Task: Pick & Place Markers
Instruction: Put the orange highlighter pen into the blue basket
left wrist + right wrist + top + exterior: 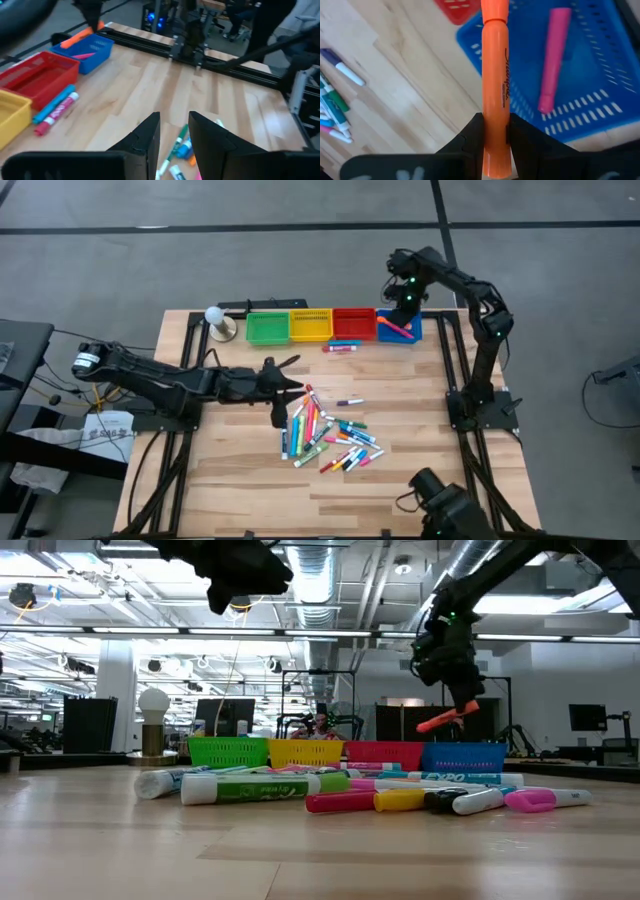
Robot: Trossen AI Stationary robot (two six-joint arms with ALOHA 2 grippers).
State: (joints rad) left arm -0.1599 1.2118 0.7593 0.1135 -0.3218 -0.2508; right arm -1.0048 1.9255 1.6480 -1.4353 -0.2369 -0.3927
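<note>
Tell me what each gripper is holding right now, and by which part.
The right gripper pinches an orange marker near its bottom end, above the blue bin. The left gripper holds nothing, its fingers apart above the marker pile.

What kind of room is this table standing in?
Probably a robotics lab or workshop in an open industrial hall: exposed ceiling ducts and strip lights overhead, monitors along the back, and other equipment rigs beyond the wooden table.
</note>
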